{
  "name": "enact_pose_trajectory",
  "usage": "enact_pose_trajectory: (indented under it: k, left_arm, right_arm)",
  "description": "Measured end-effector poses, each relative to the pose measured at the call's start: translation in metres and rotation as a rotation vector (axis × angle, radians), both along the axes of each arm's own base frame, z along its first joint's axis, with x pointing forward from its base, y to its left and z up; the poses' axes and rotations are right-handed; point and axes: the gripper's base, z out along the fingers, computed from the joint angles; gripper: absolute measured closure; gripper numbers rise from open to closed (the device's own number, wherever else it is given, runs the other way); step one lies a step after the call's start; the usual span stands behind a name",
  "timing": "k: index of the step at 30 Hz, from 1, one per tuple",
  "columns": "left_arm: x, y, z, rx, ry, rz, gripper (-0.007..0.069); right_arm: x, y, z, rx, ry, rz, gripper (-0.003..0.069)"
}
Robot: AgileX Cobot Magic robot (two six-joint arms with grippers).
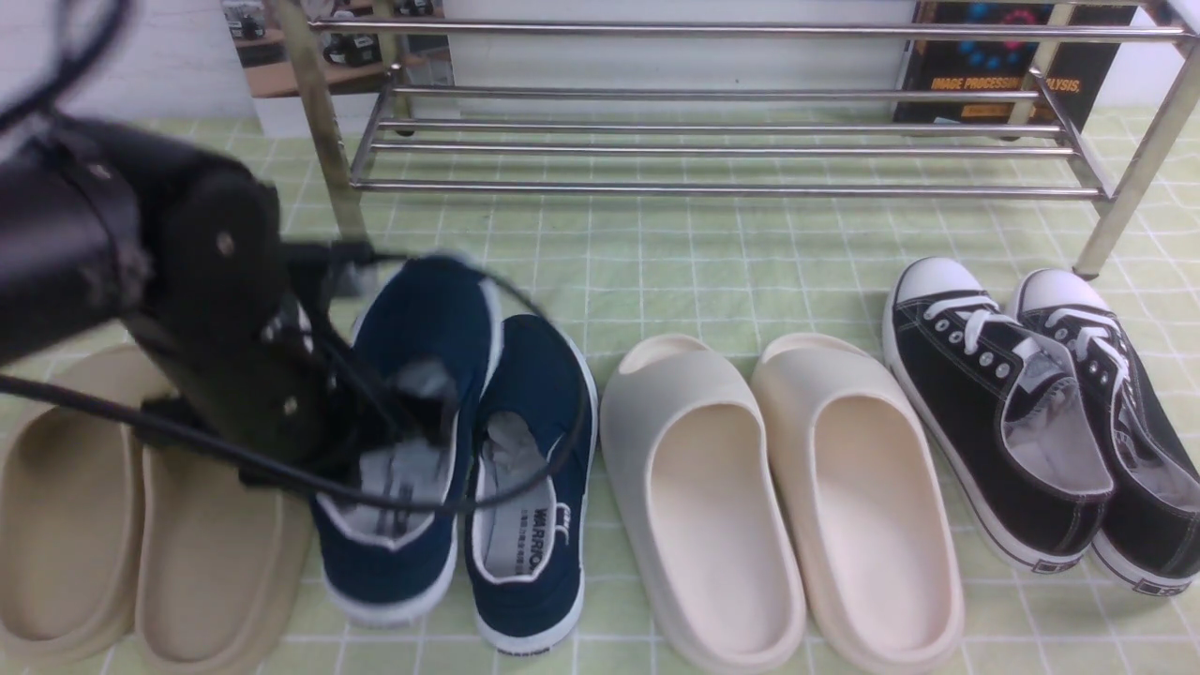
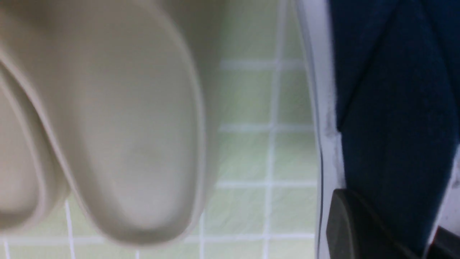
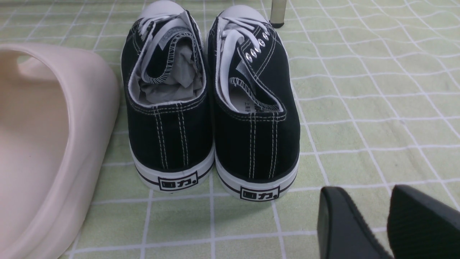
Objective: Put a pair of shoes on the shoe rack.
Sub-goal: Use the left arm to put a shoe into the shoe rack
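- The left navy shoe (image 1: 427, 319) is gripped at its side by the left gripper (image 1: 417, 403); its mate (image 1: 539, 394) is set against it, before the shoe rack (image 1: 722, 148);
- the right gripper (image 3: 370, 196) is held open, empty.

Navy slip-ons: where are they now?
Front view, left of centre, the navy slip-ons, one on the checked cloth and one lifted in the left gripper, are between the beige slides and cream slides, short of the shoe rack.

Beige slides (image 1: 202, 562), cream slides (image 1: 712, 487), black sneakers (image 1: 994, 412) line up.
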Motion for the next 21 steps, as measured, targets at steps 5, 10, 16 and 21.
enact_pose_trajectory:
  k: [5,10,16,21]
  left_arm:
    - [0.026,-0.010,0.029,-0.018,-0.068,-0.050,0.0615]
    - [0.078,-0.010,0.017,-0.065,-0.012,0.011,0.0615]
    - [0.150,-0.007,0.009,-0.102,-0.055,0.032,0.0615]
    - [0.193,-0.017,0.000,-0.094,-0.079,0.020,0.0615]
  right_arm:
    - [0.000,0.000,0.000,0.000,0.000,0.000,0.0419]
    - [0.000,0.000,0.000,0.000,0.000,0.000,0.0419]
    - [0.000,0.000,0.000,0.000,0.000,0.000,0.0419]
    - [0.000,0.000,0.000,0.000,0.000,0.000,0.0419]
